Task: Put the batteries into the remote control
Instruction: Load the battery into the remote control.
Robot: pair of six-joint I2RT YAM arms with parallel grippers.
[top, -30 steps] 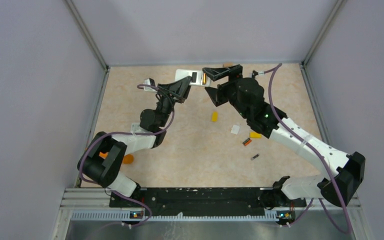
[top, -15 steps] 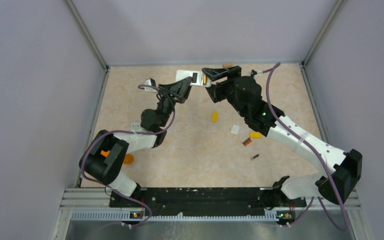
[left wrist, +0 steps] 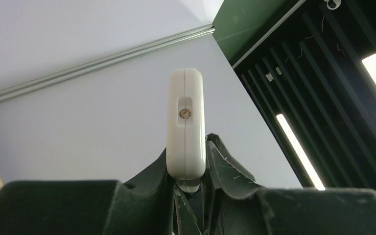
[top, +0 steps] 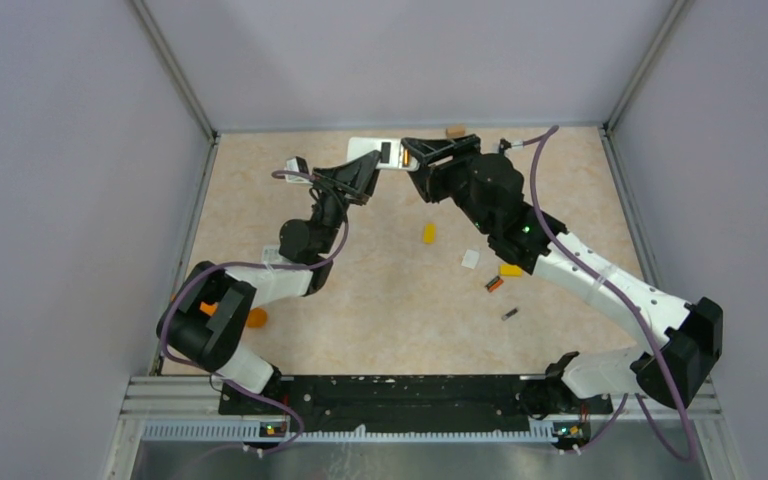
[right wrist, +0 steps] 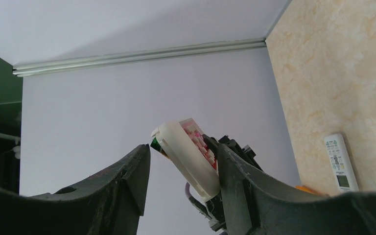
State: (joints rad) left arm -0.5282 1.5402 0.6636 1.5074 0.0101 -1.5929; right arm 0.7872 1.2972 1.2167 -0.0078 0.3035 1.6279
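Jaws of the left gripper [left wrist: 188,169] are clamping the remote control [left wrist: 186,117] by one end. They are holding it up off the table [top: 360,300] at the far middle of the scene, with its dark battery recess [top: 387,153] facing upward in the overhead view.

Jaws of the right gripper [right wrist: 182,152] are standing partly apart, straddling the remote control's free right end. One finger [right wrist: 235,181] is lying against the casing and the other finger [right wrist: 127,181] is sitting just beside it; whether they are pressing is impossible to tell. A gold-toned battery [top: 403,158] is showing just right of the recess, between the right fingers, and I cannot tell whether it is gripped or seated.

Nearer and to the right, an orange-and-black battery [top: 494,284] is lying on the table, with a dark battery [top: 509,314] near it, closer still. A yellow block [top: 510,269] is lying just beyond the orange-and-black battery, and a second yellow block [top: 428,233] is lying further left. A buttoned remote [right wrist: 341,161] is lying flat on the table, well apart.
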